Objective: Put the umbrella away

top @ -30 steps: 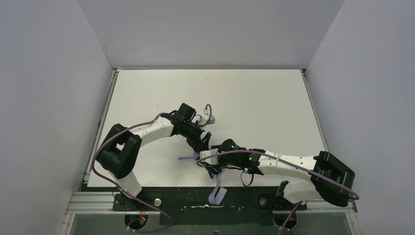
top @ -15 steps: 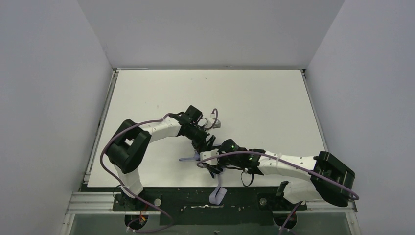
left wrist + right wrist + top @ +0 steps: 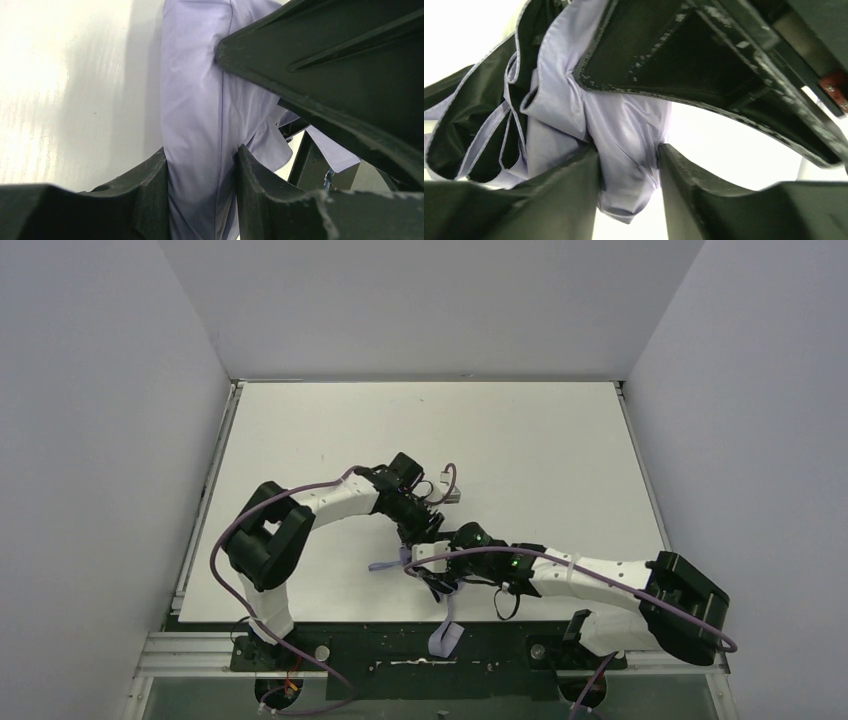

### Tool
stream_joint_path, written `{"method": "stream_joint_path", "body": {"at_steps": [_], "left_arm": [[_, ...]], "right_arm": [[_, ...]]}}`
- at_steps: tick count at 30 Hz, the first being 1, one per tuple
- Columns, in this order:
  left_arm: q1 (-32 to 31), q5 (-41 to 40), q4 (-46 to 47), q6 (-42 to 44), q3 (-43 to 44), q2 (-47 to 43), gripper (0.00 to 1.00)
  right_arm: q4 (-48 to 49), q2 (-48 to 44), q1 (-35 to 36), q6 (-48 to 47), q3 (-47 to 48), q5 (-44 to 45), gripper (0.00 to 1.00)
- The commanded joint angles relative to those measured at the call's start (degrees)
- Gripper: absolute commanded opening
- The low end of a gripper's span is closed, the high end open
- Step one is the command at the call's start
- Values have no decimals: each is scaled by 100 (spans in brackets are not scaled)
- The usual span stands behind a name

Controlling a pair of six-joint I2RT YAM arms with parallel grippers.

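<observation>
**Lavender umbrella clamped by both claws, near middle of table's near edge**

1. Location. The umbrella [image 3: 383,565] lies collapsed on the white table [image 3: 520,440], close to its near edge and roughly midway between the two arm bases. From the overhead camera I see little of it, as both wrists sit over it. One pale lavender tip pokes out to the left. A lavender strip runs from under the right wrist across the table edge onto the black base rail [image 3: 330,645]. I cannot tell which part of the umbrella that strip is.

2. Left gripper [image 3: 425,538]. On its wrist camera, the left gripper [image 3: 200,195] has a fold of the umbrella's [image 3: 195,100] lavender cloth standing between its fingers [image 3: 145,200]. The cloth touches both of them. I read this as clamped on the fabric.

3. Right gripper [image 3: 432,565]. On its wrist camera, the right gripper [image 3: 629,185] pinches a bunched wad of the umbrella [image 3: 559,100] between both fingers. Loose folds spill to the left, showing the black lining [image 3: 454,130] edged in lavender.

4. Relation. The two grippers sit just beside each other, left one farther from the bases, right one nearer.
</observation>
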Motion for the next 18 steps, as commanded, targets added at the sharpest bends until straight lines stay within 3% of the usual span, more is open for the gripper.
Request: {"method": "stream_joint_path", "body": {"at_steps": [1, 6, 10, 14, 18], "left_arm": [[-116, -357, -700, 218, 232, 181, 14], [-59, -820, -705, 50, 289, 205, 10], [103, -1056, -697, -41, 307, 135, 10], [361, -1175, -614, -225, 321, 16, 8], [683, -1499, -565, -484, 409, -24, 5]], "right_arm": [[-130, -549, -116, 222, 225, 305, 49], [-818, -1219, -12, 820, 463, 439, 65], [-989, -2102, 25, 1899, 518, 486, 67], [-1167, -2651, 20, 4070, 620, 894, 63], [-1913, -2548, 23, 6334, 841, 1121, 57]]}}
